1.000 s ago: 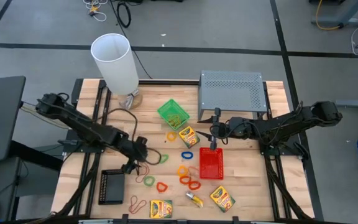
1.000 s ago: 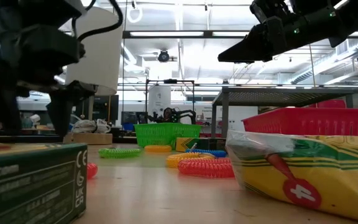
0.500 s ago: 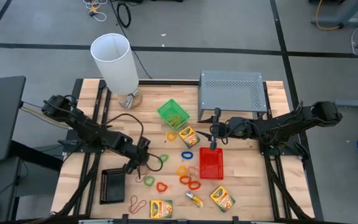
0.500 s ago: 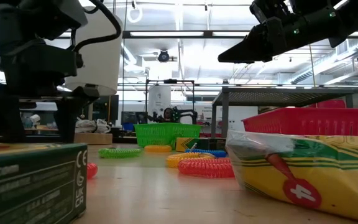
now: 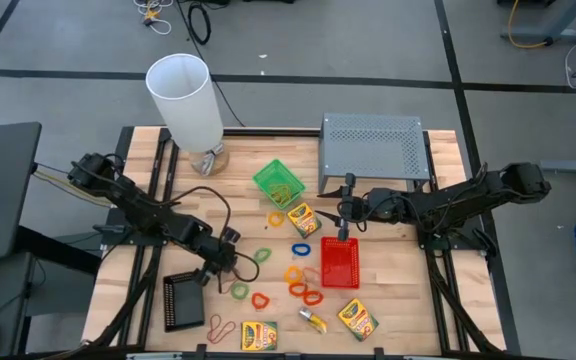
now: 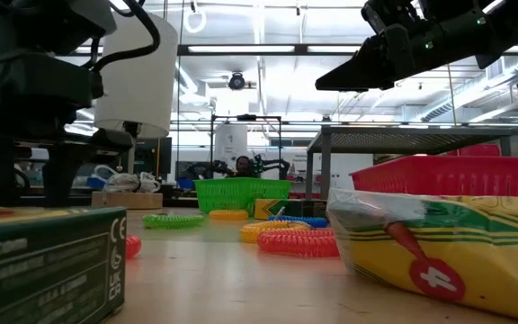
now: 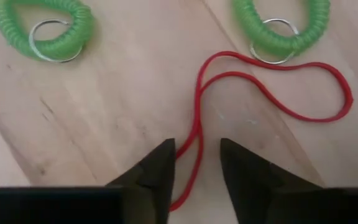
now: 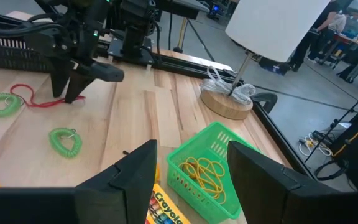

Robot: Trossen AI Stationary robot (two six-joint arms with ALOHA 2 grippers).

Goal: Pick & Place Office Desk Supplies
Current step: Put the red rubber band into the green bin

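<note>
A thin red rubber band (image 7: 272, 87) lies flat on the wood between two green loop bands (image 7: 51, 28) (image 7: 281, 28). My left gripper (image 7: 197, 165) points steeply down at it, open, with one narrow end of the band between its fingers. In the high view it stands at the table's left middle (image 5: 218, 268), next to the black tray (image 5: 181, 302). My right gripper (image 8: 191, 177) hangs open to the right of the green tray (image 8: 207, 168) and a crayon box (image 5: 303, 218), touching nothing. My left gripper has a finger on each side of the red band's narrow end (image 7: 192, 155), coming from above at a slant. The band lies slack on the table. Its strand runs right beside one fingertip (image 7: 163, 162); I cannot tell whether they touch.
A red tray (image 5: 339, 263), orange, red and blue loop bands (image 5: 296, 275), two more crayon boxes (image 5: 259, 335) (image 5: 357, 319) and red rubber bands (image 5: 222, 326) lie toward the near edge. A tall white cylinder (image 5: 186, 100) and a grey riser (image 5: 373, 150) stand at the back.
My left gripper has sunk toward the table and gone a little toward the near edge, onto the red band. In the low view its fingers stand closer together than before.
</note>
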